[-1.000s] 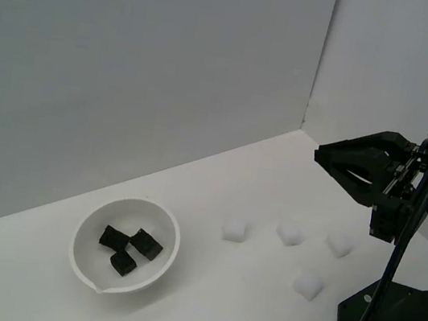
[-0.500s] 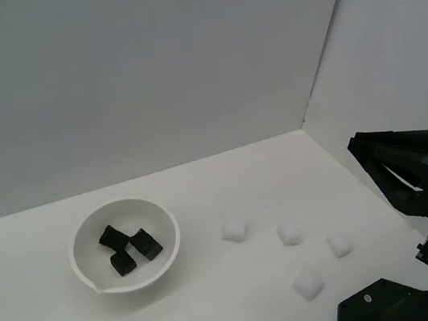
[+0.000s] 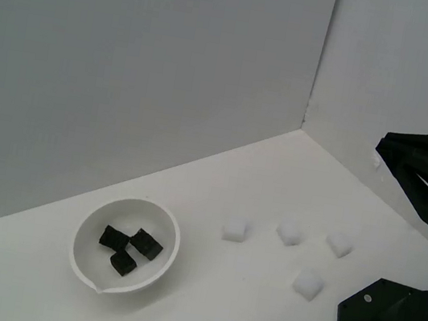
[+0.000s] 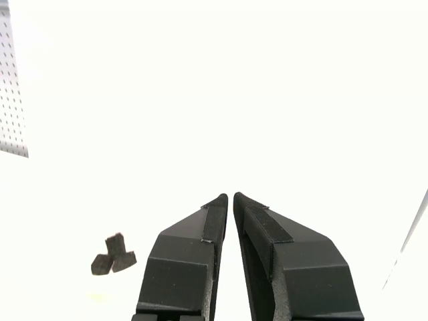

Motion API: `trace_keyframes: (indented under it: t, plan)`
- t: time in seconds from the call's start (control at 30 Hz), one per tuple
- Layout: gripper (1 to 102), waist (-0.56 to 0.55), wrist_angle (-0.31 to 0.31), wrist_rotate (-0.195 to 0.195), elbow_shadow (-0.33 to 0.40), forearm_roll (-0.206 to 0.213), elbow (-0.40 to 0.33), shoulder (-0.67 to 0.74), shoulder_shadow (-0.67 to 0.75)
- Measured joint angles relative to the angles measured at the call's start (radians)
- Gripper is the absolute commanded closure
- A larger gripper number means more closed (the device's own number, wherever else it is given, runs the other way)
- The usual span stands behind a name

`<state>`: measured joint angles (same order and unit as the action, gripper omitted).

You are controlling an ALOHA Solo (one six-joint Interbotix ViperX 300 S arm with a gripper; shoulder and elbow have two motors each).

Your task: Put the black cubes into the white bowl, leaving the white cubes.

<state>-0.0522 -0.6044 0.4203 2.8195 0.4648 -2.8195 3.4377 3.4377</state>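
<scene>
Judging from how things lie, the sorting looks complete: all three black cubes point(image 3: 128, 248) sit huddled together inside the white bowl point(image 3: 87, 259), which rests on the white table point(image 3: 207, 306) toward the exterior view's left. The four white cubes point(image 3: 290, 234) stay out on the table surface, three in a loose row and one nearer the camera, all well apart from the bowl and between it and the arm. The gripper point(image 4: 231, 196) hangs high at the exterior view's right edge, above and beyond the white cubes, with nothing between its fingers; the wrist view shows the two jaws drawn almost together, only a thin slit between the pads, so it is closed on nothing. The relation that matters for any coming move is this: the bowl and its black cubes lie far off from the claw, across the row of white cubes, toward the exterior view's left and lower down, and the wrist view sees them only as a small dark cluster point(image 4: 114, 255) beside one finger. No black cube is left on the table, so my judgement is that no further reach is called for, and a retreat should simply keep clear of the white cubes below.
</scene>
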Motion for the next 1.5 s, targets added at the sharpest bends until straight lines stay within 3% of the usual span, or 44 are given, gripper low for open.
trace_keyframes:
  t: [0.43, 0.7, 0.9, 1.5]
  plan:
    - [100, 0.006, -0.011, 0.000, 0.002, -0.011, 0.000, 0.012, 0.015]
    - [100, 0.008, 0.000, 0.000, 0.002, -0.092, 0.000, 0.015, 0.015]
    - [100, 0.023, 0.002, 0.000, 0.008, -0.129, -0.011, 0.020, 0.020]
    - [100, 0.026, 0.002, 0.000, 0.008, -0.130, -0.011, 0.021, 0.021]
